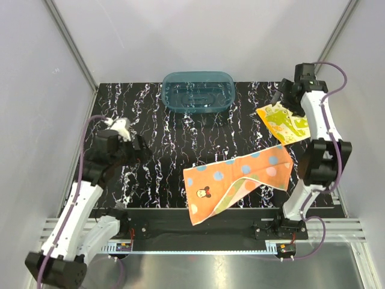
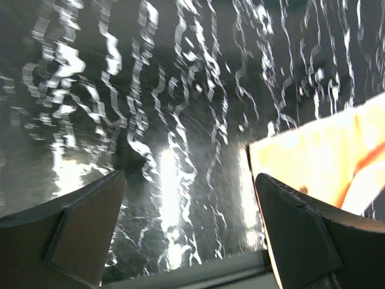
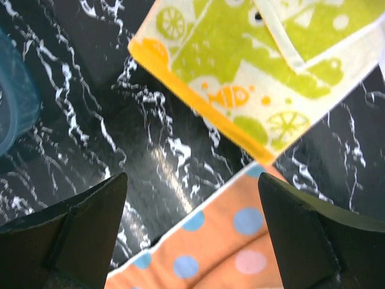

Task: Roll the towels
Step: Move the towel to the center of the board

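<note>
Overhead: the orange dotted towel (image 1: pixel 237 179) lies rumpled mid-table (image 1: pixel 156 162), and the yellow towel (image 1: pixel 284 123) lies under the right gripper (image 1: pixel 278 99). Left wrist: the left gripper (image 2: pixel 189 232) is spread and empty, with the orange towel's edge just beside it. Right wrist: jaws wide, nothing held. Both towels look light and floppy, so I'd pinch a corner.

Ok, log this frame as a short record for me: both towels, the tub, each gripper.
orange towel with blue and pink dots: unrolled, partly folded, near centre-right of black marbled table
yellow towel with green shapes: unrolled, lying flat, far right
teal translucent plastic tub: far centre
left gripper: open, over bare table on the left
right gripper: open, by the yellow towel, holding nothing
</note>
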Robot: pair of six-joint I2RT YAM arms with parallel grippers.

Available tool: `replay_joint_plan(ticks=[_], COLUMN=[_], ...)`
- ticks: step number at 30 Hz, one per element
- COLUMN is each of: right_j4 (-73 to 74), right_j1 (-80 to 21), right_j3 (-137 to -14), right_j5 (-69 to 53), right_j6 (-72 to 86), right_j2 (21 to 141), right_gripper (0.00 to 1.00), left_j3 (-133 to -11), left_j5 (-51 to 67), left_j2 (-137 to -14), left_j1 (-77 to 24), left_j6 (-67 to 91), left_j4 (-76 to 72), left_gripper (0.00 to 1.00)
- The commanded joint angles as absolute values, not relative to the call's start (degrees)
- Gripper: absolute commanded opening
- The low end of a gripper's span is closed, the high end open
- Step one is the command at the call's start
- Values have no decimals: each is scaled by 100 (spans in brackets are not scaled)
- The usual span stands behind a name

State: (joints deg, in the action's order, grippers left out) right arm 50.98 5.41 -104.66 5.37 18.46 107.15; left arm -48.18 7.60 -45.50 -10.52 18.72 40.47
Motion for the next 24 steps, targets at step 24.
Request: replay_joint_plan(ticks=[24], right_j4=[4684], right_j1=[334], right_j3=[-7541], right_j5=[-835], right_j6=[2303], right_j2=[7242], right_gripper=[97], left_j3=[-5695], left_j5=[-1028], left_j2=[-9421], left_j1=[-4544], left_j6=[3375], left_j4=[2487], left_gripper=[89])
